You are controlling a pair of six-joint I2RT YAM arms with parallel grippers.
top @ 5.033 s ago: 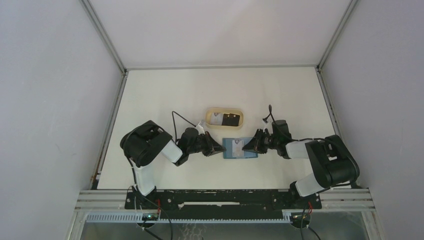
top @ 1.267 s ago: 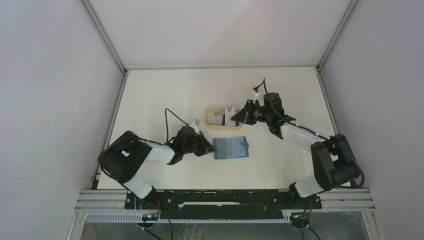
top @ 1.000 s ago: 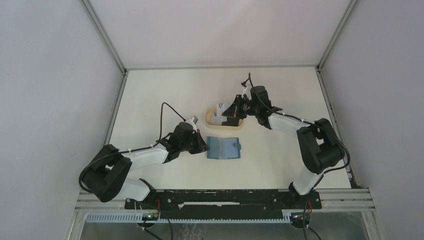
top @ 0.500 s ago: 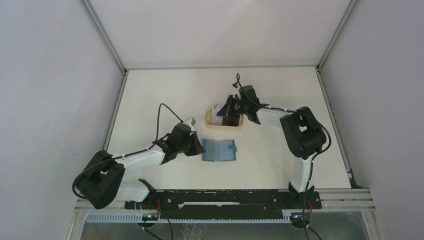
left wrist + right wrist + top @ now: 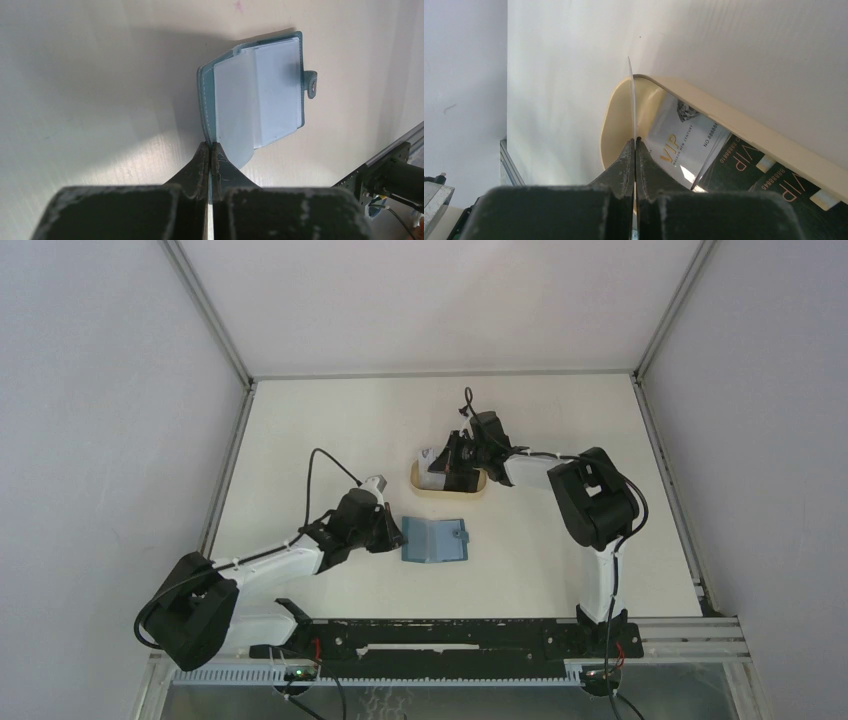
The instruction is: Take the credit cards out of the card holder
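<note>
**A:** What does the right gripper have?

**B:** The right gripper (image 5: 635,142) has its jaws pressed together on a thin card (image 5: 631,100). The card is seen edge-on and stands upright over the left end of the tan tray (image 5: 724,117). A white card (image 5: 679,137) and two black cards (image 5: 764,170) lie inside the tray, overlapping.

**A:** How should it let go?

**B:** I'd tip the card flatter and bring it lower before the jaws part. Its edge sits right above the rim, so a drop from there could catch the wall. It might then lean on it or slide out onto the table (image 5: 100,75). I'd also move it a little to the right, over the three lying cards, so it has room to land.

**A:** And the left side?

**B:** The left gripper (image 5: 210,147) has its jaws together, pinched on the left edge of the card holder (image 5: 260,95). The holder lies open on the table just near of the tray, with its snap tab (image 5: 312,85) on the right.

**A:** Any cards left in it?

**B:** The pale blue pockets facing up show none, though I cannot tell whether one is hidden under the raised flap. I'd hold that pinch steady until the drop is done, then check under the flap.
</note>
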